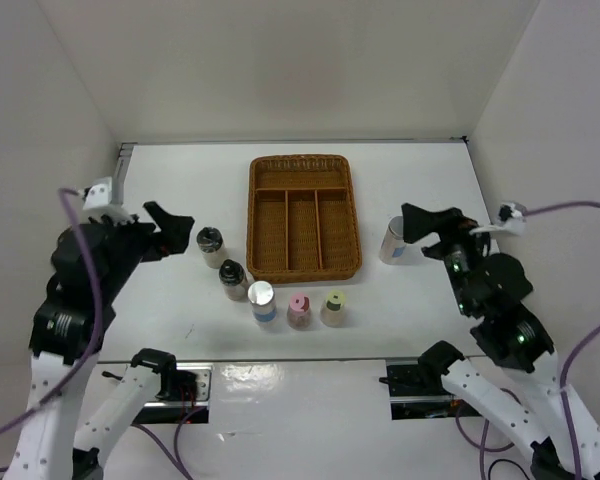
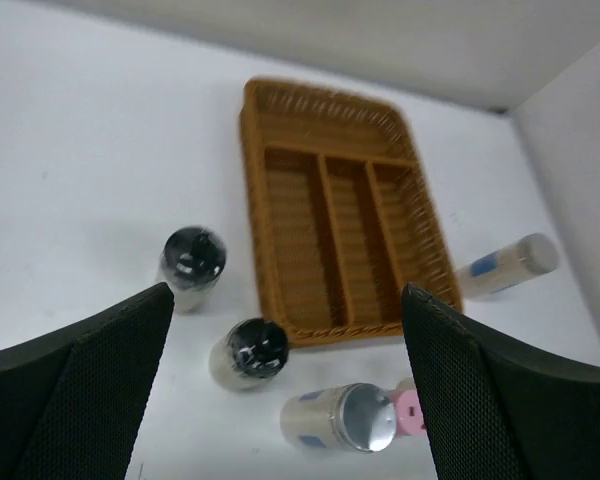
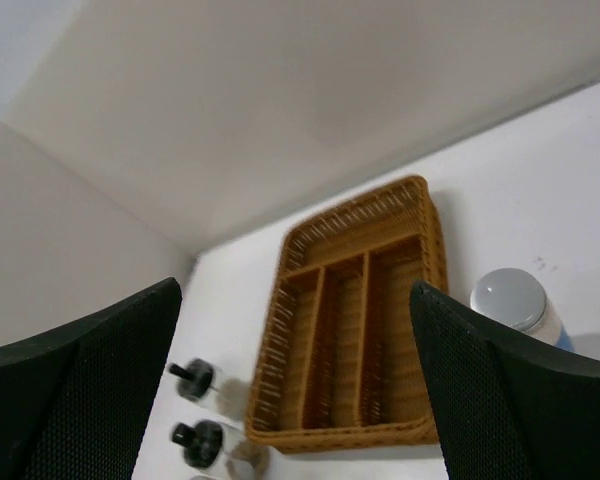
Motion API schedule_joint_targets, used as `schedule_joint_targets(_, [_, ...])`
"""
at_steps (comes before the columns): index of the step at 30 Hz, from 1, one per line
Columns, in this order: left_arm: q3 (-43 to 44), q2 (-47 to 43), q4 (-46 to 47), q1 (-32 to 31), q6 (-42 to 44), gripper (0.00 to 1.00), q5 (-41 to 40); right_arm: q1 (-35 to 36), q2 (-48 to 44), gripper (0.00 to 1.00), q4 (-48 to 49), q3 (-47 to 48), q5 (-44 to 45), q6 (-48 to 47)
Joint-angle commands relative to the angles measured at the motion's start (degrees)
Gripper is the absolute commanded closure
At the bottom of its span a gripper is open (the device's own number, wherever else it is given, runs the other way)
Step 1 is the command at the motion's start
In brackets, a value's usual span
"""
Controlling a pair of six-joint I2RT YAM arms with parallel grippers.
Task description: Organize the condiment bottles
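- Tray (image 1: 305, 272): brown woven wicker, rectangular with rounded corners. Dividers split it into one crosswise compartment at the far end and three long parallel ones. It sits on the middle of the table.
- Table (image 1: 180, 180): smooth white surface, enclosed by plain white walls.
- Condiment bottles: six small cylinders with pale bodies, all standing upright on the table outside the tray.
- First black-capped bottle (image 1: 211, 246): left of the tray's near left corner, with a dark rounded cap.
- Second black-capped bottle (image 1: 232, 279): just nearer and to the right of the first, close to the tray's corner.
- Silver-capped bottle (image 1: 262, 301): flat shiny metal top and a blue patch on the body. It begins a short row in front of the tray.
- Pink-capped bottle (image 1: 299, 310): next in that row, just right of the silver one.
- Yellow-green-capped bottle (image 1: 334, 307): ends the row, just beside the pink one.
- Second silver-capped bottle (image 1: 393, 241): alone on the right of the tray, apart from its wall, also with a blue patch.
- Left gripper (image 1: 180, 235): black fingers with a mesh-textured face, spread wide and holding nothing. It is just left of the first black-capped bottle and not touching it.
- Right gripper (image 1: 412, 232): same black textured fingers, spread wide and holding nothing. It is just beside the lone silver-capped bottle; contact cannot be confirmed.
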Motion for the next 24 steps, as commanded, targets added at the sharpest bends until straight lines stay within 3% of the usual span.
schedule_joint_targets(1, [3.7,9.9,-7.2,-0.1,3.3,0.00,-3.3,0.5,10.2,0.01,-3.9,5.1,0.3,-6.0])
schedule_joint_targets(6, [7.7,26.1,-13.1,-0.1,3.3,0.00,-10.8,0.5,26.3,0.01,-6.9,12.4,-0.2,-10.7])
schedule_joint_targets(9, [8.3,30.1,-11.6,-0.1,3.3,0.00,-13.1,0.5,30.2,0.01,-6.9,13.6,-0.2,-12.5])
schedule_joint_targets(16, [9.5,38.3,-9.0,-0.1,4.4,0.00,-13.1,-2.8,35.7,0.01,-4.4,14.6,-1.9,-14.3])
schedule_joint_targets(24, [6.4,40.1,-7.3,-0.1,4.4,0.03,-10.5,-5.3,44.4,0.01,-3.2,17.2,-6.7,-15.5])
